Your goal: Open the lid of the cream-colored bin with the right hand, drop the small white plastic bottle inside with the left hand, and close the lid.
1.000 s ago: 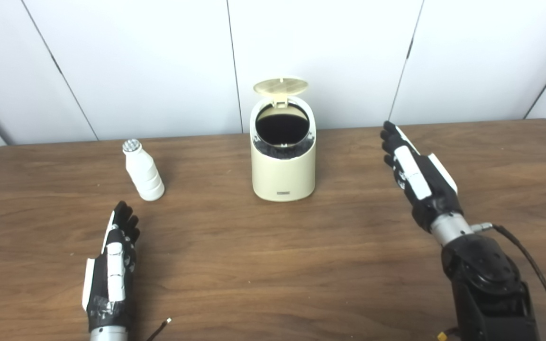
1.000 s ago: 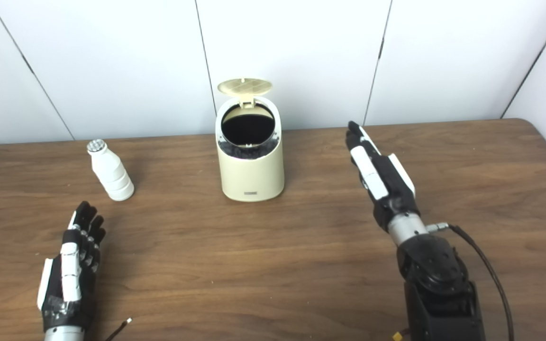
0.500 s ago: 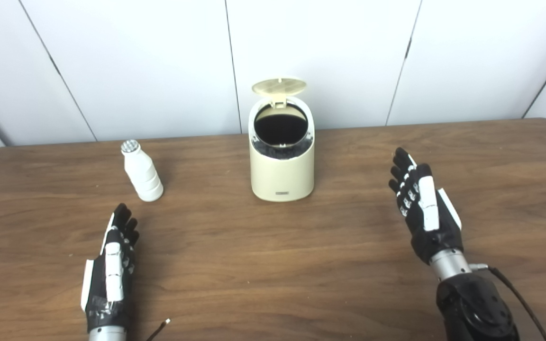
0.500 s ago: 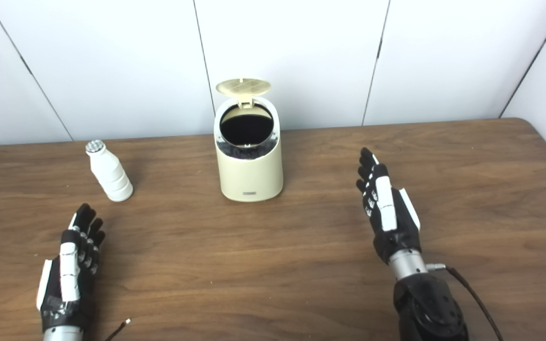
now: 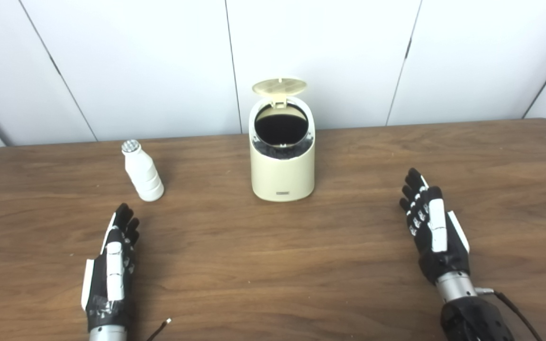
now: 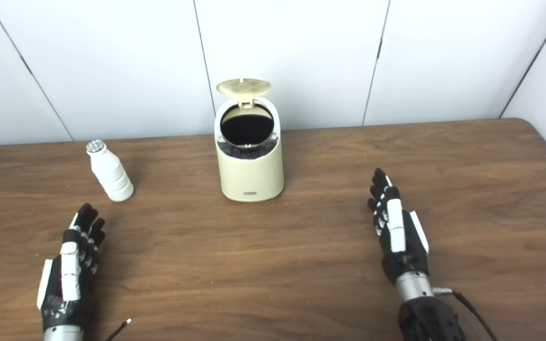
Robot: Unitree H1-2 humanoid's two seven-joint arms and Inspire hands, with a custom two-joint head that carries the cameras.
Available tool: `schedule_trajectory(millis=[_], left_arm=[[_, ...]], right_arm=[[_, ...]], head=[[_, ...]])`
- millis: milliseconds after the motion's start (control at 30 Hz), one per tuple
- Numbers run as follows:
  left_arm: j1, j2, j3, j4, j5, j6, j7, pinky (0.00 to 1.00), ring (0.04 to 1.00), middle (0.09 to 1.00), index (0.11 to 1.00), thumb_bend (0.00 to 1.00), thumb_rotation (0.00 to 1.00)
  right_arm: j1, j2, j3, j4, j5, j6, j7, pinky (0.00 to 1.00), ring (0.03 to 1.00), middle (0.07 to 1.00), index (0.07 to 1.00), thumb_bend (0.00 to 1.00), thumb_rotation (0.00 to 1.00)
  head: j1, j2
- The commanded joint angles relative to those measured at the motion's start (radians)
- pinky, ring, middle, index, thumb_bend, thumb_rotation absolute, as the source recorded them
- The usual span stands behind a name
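Cream-colored bin (image 5: 282, 166): upright near the table's far middle, lid (image 5: 279, 86) swung up and back on its rear hinge, dark round mouth exposed and facing up and slightly forward; opening step judged done. Small white plastic bottle (image 5: 143, 172): upright on the wooden table (image 5: 273, 265), silvery cap on top, long axis near vertical with a slight lean, well to the left of the bin and clear of it. Left hand (image 5: 112, 270): low over the table at the near left, fingers (image 5: 123, 222) extended and apart, grasping nothing, tips pointing away toward the bottle. Bottle lying straight ahead of those fingertips and a touch to their right, near but not touching. Right hand (image 5: 432, 227): near right, well apart from bin and bottle alike, fingers straight and released, empty. Left hand plainly the nearer to the bottle; bin standing between the bottle and the right hand. Coming move judged a forward reach by the left hand, thumb and fingers closing around the bottle's ribbed body from the side, across its upright axis. Risk noted: narrow standing bottle liable to tip if nudged before the grasp closes. Loose wire end (image 5: 161, 327) beside the left wrist, of no concern to the task
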State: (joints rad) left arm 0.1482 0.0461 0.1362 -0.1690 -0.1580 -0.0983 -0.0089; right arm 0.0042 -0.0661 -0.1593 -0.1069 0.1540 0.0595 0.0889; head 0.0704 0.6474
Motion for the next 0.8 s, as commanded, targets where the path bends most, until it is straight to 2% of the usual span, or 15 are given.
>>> schedule_trajectory(millis=[0, 100, 233, 367, 433, 533, 633, 767], left_arm=[[0.009, -0.004, -0.004, 0.037, 0.015, -0.048, -0.001, 0.95, 0.955, 0.972, 0.973, 0.55, 0.91], [0.008, -0.013, -0.007, 0.053, 0.018, -0.068, 0.001, 0.92, 0.941, 0.964, 0.968, 0.55, 0.91], [0.007, -0.035, -0.014, 0.058, 0.050, -0.087, 0.019, 0.91, 0.937, 0.961, 0.965, 0.54, 0.86], [0.011, -0.040, -0.024, 0.059, 0.093, -0.101, 0.025, 0.88, 0.933, 0.952, 0.952, 0.59, 0.72], [0.008, -0.040, -0.025, 0.066, 0.109, -0.120, 0.027, 0.87, 0.915, 0.941, 0.943, 0.66, 0.59], [0.003, -0.047, -0.031, 0.052, 0.129, -0.143, 0.033, 0.83, 0.903, 0.931, 0.942, 0.68, 0.46], [-0.001, -0.047, -0.032, 0.036, 0.145, -0.163, 0.036, 0.84, 0.908, 0.927, 0.941, 0.71, 0.41], [-0.008, -0.057, -0.018, -0.047, 0.203, -0.089, 0.080, 0.82, 0.897, 0.912, 0.923, 0.74, 0.34]], right_arm=[[-0.021, -0.017, -0.005, 0.015, 0.021, -0.067, 0.015, 1.00, 1.000, 0.996, 0.979, 0.60, 0.99], [-0.026, -0.033, -0.007, 0.057, 0.039, -0.104, 0.028, 1.00, 1.000, 1.000, 0.988, 0.59, 1.00], [-0.026, -0.044, -0.004, 0.074, 0.054, -0.116, 0.031, 1.00, 1.000, 0.989, 0.979, 0.58, 0.98], [-0.021, -0.058, -0.003, 0.069, 0.054, -0.112, 0.031, 1.00, 1.000, 0.987, 0.983, 0.61, 0.97], [-0.021, -0.068, 0.000, 0.067, 0.050, -0.113, 0.033, 1.00, 1.000, 0.993, 0.987, 0.61, 0.99], [-0.020, -0.074, 0.000, 0.050, 0.063, -0.098, 0.033, 1.00, 1.000, 0.989, 0.986, 0.60, 1.00], [-0.018, -0.070, -0.002, 0.016, 0.076, -0.060, 0.022, 1.00, 0.986, 0.974, 0.977, 0.58, 1.00], [-0.011, -0.067, -0.001, -0.028, 0.084, -0.016, 0.015, 1.00, 0.978, 0.973, 0.977, 0.55, 1.00]], head=[[0.019, -0.004], [0.069, -0.016], [0.124, -0.033], [0.154, -0.042], [0.165, -0.044], [0.197, -0.057], [0.219, -0.065], [0.235, -0.073]])
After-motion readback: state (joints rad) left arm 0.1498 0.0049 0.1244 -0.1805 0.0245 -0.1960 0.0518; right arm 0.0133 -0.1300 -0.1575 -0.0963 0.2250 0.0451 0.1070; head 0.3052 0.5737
